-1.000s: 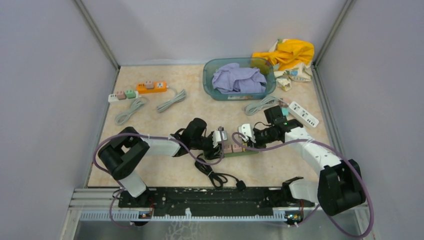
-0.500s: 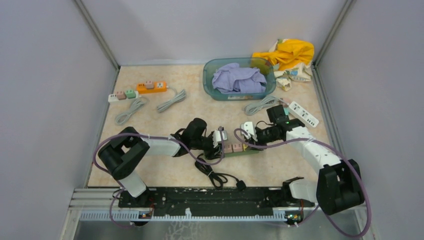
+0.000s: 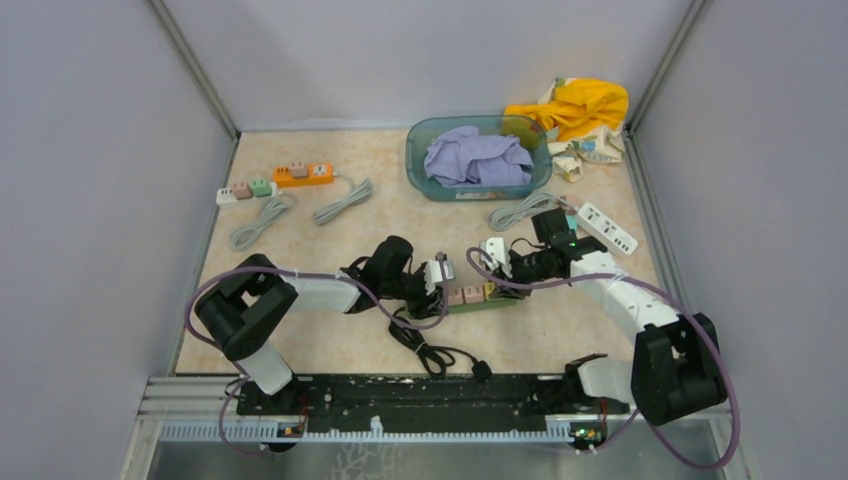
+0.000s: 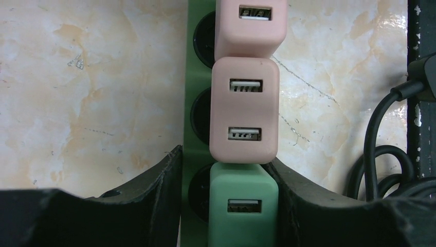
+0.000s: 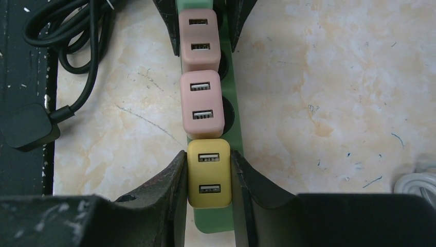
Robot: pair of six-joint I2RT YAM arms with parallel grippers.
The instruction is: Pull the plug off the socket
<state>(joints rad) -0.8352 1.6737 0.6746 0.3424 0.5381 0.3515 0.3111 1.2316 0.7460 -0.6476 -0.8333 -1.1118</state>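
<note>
1. Four chargers sit in a row on the green power strip (image 5: 234, 82). The yellow plug (image 5: 208, 172) is the end one on the right arm's side. It looks fully seated in its socket, so not pulled yet.
2. That strip lies flat on the table (image 5: 334, 103), near the middle, and its long axis runs pretty much straight from one pincer to the other. The chargers' USB faces point up at the wrist cameras. So the way out is probably straight up off the strip, square to that axis and not along it.
3. The right pincer (image 5: 207, 154) hangs directly over the yellow plug, with a finger pressed on each side of it, pinching it. It's clearly the nearer arm for this plug.
4. The left pincer (image 4: 226, 157) is at the opposite end, closed across the strip at the green plug (image 4: 243, 206). One finger is against the strip's edge and the other is against the plug's side. That reads as bracing the strip so it doesn't lift along with the pull.
5. Two pink plugs (image 4: 244, 110) fill the gap between the pincers, each touching its neighbour, so tilting the yellow one toward them looks like a bad idea.
6. A black cable (image 5: 77, 41) is coiled just beside the strip, touching neither pincer.
</note>
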